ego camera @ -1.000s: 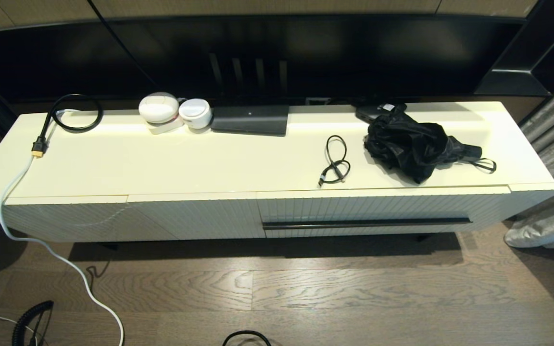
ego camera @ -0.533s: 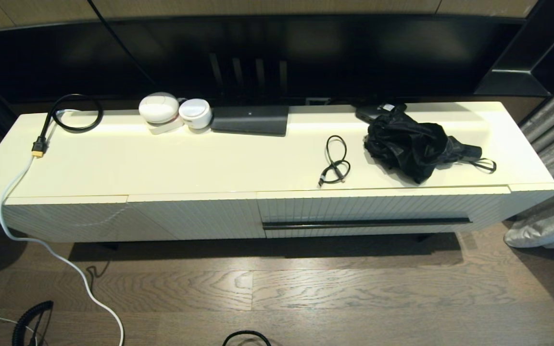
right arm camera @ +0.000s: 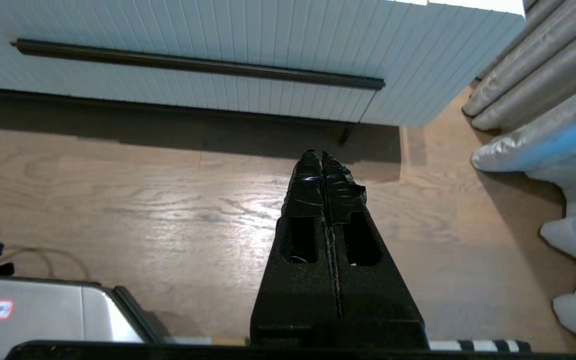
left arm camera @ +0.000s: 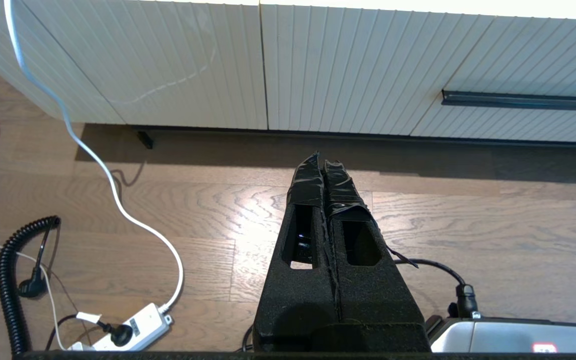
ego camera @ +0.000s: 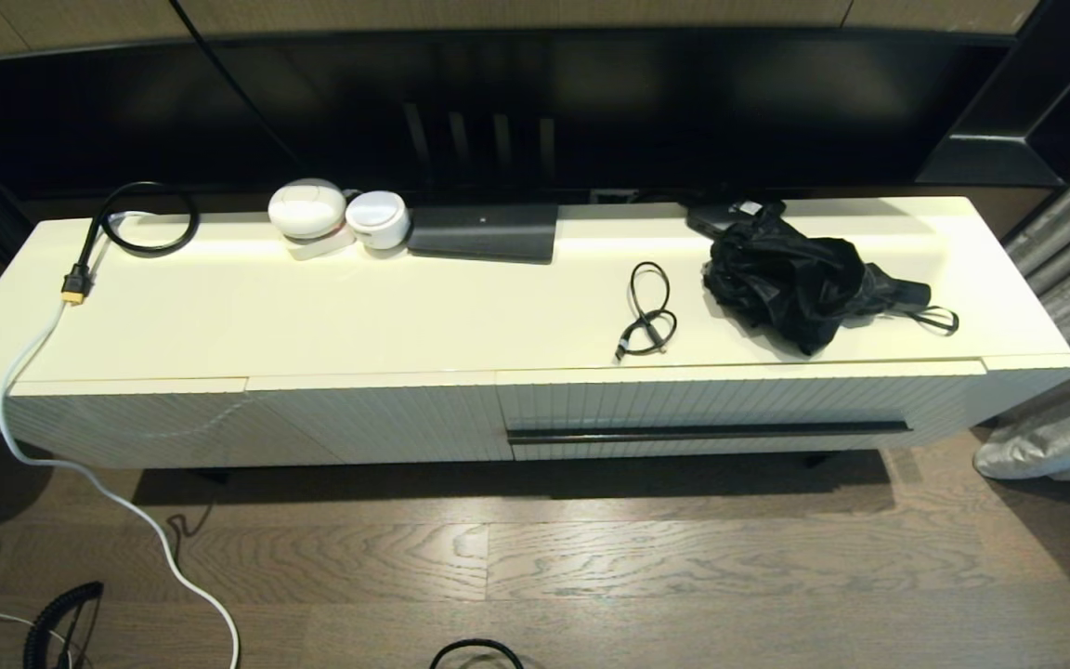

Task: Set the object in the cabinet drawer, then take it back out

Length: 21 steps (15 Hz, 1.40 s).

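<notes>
Nothing on the cabinet has moved; the cabinet drawer [ego camera: 739,409] is closed, and the left end effector [left arm camera: 322,162] and right end effector [right arm camera: 322,159] hang pressed closed, empty, above the floor.

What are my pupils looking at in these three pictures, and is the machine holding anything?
A two-armed robot faces a low cream cabinet. One picture looks down from its head; the others look along each arm's closed, empty pincers: the left gripper and the right gripper, both low over the wooden floor. On the cabinet lie a small black cable, a crumpled black umbrella, two white round gadgets and a flat dark box. The drawer with the black handle is closed.
</notes>
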{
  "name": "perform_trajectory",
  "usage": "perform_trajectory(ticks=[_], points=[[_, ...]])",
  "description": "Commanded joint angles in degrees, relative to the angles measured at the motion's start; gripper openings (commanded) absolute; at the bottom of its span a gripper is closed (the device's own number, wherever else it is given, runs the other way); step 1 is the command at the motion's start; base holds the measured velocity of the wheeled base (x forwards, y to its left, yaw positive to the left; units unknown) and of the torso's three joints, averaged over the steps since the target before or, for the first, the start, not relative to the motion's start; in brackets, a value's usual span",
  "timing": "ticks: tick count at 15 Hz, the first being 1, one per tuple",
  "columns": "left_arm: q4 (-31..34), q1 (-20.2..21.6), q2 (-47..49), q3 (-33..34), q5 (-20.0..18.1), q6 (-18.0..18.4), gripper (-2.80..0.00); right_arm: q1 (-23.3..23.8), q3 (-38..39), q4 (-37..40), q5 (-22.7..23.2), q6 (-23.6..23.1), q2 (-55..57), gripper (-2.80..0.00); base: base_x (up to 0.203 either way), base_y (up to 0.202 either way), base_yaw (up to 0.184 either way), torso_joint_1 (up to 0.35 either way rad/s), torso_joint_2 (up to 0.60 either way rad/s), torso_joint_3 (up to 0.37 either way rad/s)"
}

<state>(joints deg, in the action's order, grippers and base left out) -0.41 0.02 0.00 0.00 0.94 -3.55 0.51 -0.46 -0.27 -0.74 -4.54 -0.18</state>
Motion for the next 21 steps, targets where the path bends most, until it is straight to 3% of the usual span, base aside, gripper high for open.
perform_trajectory(ticks=[1, 4, 7, 10, 14, 21], points=[[0.0, 0.0, 0.0, 0.0, 0.0, -0.1, -2.80, 0.0, 0.4, -0.3, 0.0, -0.2, 0.2, -2.80, 0.000, 0.000, 0.000, 0.000, 0.00, 0.000], [0.0, 0.0, 0.0, 0.0, 0.0, -0.1, -2.80, 0.0, 0.4, -0.2, 0.4, 0.8, 0.1, -2.80, 0.000, 0.000, 0.000, 0.000, 0.00, 0.000], [0.0, 0.0, 0.0, 0.0, 0.0, -0.1, -2.80, 0.0, 0.5, -3.2, 1.0, -1.1, 0.1, -2.80, 0.000, 0.000, 0.000, 0.000, 0.00, 0.000], [0.0, 0.0, 0.0, 0.0, 0.0, -0.1, -2.80, 0.0, 0.4, 0.2, 1.0, -1.2, 0.1, -2.80, 0.000, 0.000, 0.000, 0.000, 0.00, 0.000], [0.0, 0.0, 0.1, 0.0, 0.0, -0.1, -2.80, 0.0, 0.5, 0.2, 0.3, 3.1, 0.1, -2.80, 0.000, 0.000, 0.000, 0.000, 0.00, 0.000], [0.0, 0.1, 0.0, 0.0, 0.0, -0.1, -2.80, 0.0, 0.4, 0.3, 0.4, 3.3, 0.2, -2.80, 0.000, 0.000, 0.000, 0.000, 0.00, 0.000]])
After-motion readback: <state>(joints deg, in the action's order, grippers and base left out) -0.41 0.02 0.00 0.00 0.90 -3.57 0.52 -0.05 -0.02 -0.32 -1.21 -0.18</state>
